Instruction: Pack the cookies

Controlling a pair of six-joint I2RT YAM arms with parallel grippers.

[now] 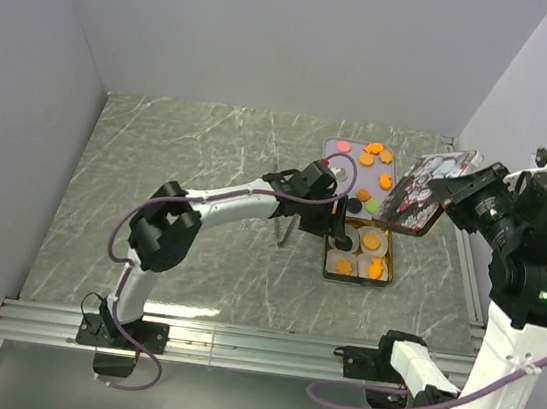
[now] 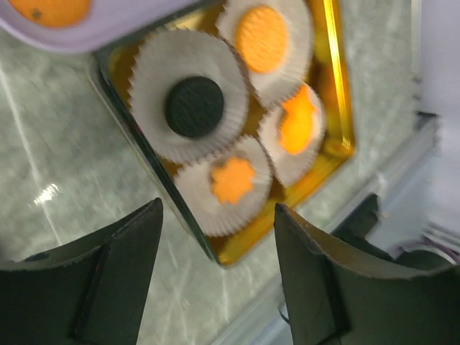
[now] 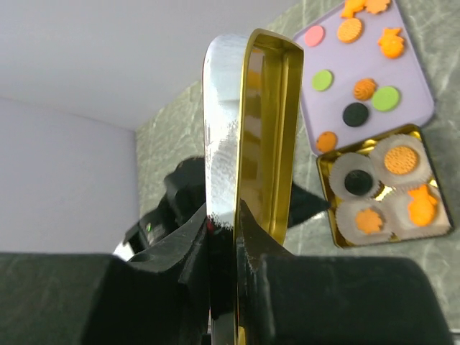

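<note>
Loose cookies (image 1: pixel 368 159), orange, pink, green and black, lie on a lavender tray (image 1: pixel 351 150). In front of it a gold tin (image 1: pixel 356 280) holds several white paper cups, each with one cookie: one black cookie (image 2: pixel 194 106) and three orange cookies (image 2: pixel 232 180). My left gripper (image 1: pixel 343 238) is open and empty above the tin's back left corner; in its wrist view (image 2: pixel 215 237) the jaws stand wide apart. My right gripper (image 1: pixel 456 193) is shut on the patterned tin lid (image 1: pixel 421 192), held tilted above the tin's right side. The lid (image 3: pixel 244 129) stands on edge between the right gripper's (image 3: pixel 223 223) fingers.
The tray (image 3: pixel 410 79) and the tin (image 3: pixel 325 208) sit at the back right of the marbled table. An aluminium rail (image 1: pixel 235 341) runs along the near edge and another (image 1: pixel 470 281) along the right side. Grey walls close the left, back and right.
</note>
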